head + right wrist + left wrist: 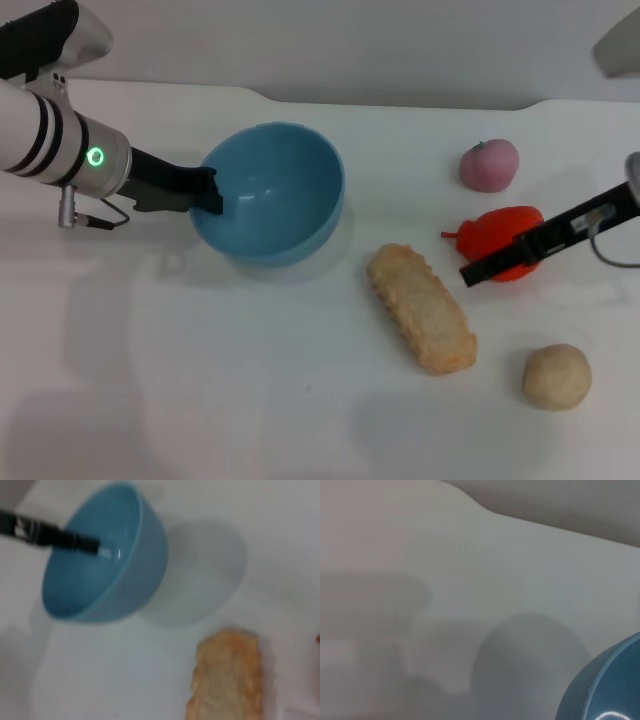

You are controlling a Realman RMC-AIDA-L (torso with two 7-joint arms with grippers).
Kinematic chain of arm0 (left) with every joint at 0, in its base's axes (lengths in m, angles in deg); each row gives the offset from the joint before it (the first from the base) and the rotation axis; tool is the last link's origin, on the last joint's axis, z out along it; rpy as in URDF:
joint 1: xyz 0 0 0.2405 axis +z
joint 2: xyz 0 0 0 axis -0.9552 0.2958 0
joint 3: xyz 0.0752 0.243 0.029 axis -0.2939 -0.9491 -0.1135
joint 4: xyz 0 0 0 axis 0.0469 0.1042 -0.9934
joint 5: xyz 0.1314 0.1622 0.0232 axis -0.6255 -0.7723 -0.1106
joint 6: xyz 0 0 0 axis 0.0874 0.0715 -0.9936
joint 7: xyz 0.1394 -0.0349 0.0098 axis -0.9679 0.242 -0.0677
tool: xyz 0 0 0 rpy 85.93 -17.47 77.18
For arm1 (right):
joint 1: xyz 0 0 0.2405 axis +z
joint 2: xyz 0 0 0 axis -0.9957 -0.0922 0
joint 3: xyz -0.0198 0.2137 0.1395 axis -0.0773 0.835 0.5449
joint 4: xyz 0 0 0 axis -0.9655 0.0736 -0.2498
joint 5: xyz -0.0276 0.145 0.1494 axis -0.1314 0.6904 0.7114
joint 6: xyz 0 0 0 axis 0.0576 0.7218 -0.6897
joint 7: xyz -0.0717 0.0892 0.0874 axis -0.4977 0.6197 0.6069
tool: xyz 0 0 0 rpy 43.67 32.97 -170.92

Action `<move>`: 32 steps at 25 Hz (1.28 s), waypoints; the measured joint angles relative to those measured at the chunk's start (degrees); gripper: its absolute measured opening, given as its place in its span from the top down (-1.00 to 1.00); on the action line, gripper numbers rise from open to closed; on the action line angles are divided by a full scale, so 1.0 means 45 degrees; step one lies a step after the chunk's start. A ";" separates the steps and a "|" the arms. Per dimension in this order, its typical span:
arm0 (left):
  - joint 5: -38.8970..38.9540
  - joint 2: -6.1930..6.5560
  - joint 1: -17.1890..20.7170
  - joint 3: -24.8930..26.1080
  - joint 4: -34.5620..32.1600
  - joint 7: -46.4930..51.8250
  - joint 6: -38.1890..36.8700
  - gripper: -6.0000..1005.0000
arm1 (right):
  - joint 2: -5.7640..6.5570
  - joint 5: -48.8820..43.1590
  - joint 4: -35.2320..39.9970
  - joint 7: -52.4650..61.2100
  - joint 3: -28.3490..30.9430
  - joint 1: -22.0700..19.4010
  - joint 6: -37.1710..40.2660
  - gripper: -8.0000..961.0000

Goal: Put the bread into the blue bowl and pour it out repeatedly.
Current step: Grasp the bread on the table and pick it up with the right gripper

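Observation:
The blue bowl (275,190) is empty, tilted and held a little above the white table, with its shadow beside it. My left gripper (212,190) is shut on the bowl's left rim, and one finger (75,540) shows inside the bowl in the right wrist view. The bowl's edge also shows in the left wrist view (605,690). The bread (420,308) lies flat on the table to the right of the bowl, nearer the front, and shows in the right wrist view (227,675). My right gripper (470,272) hovers just right of the bread, over a red object, and holds nothing.
A red toy (500,232) lies under the right gripper. A pink round fruit (489,164) sits behind it. A small beige ball (557,376) sits at the front right. The table's back edge (400,100) runs behind the bowl.

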 joint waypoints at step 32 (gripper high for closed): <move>0.0297 0.0004 -0.0461 -0.0001 -0.0144 0.0108 -0.0117 0.99 | -0.0908 0.2536 -0.2912 0.0078 -0.5164 0.0020 -0.6234 -0.39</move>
